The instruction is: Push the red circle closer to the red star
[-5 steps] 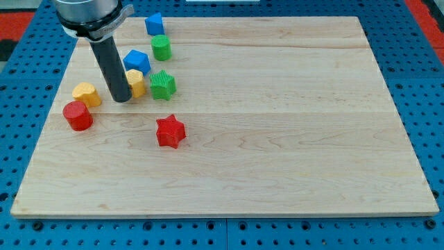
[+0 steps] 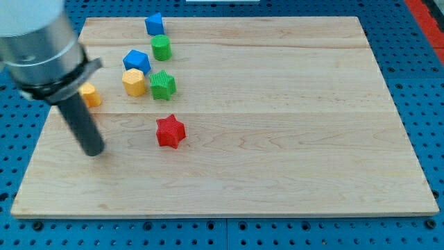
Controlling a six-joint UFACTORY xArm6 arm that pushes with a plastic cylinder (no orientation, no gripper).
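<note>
Near the view's left edge of the wooden counter (image 2: pixel 277 139), my tip (image 2: pixel 93 151) rests well left of the red star (image 2: pixel 170 132). No claw shows, so its state cannot be told. Hidden by the rod, the red circle cannot be seen. A yellow block (image 2: pixel 90 95) peeks out beside the rod.

I see the bench (image 2: pixel 277 125) as pale, smooth wood with fine lengthwise grain and a matt finish, lying on a blue perforated sheet (image 2: pixel 423 83). The red star (image 2: pixel 170 132) and green block (image 2: pixel 163 85) look like smooth, matt plastic. My rod (image 2: pixel 82 125) appears dark and matt down to my tip (image 2: pixel 93 151), under a dull grey metal collar (image 2: pixel 38 45).
</note>
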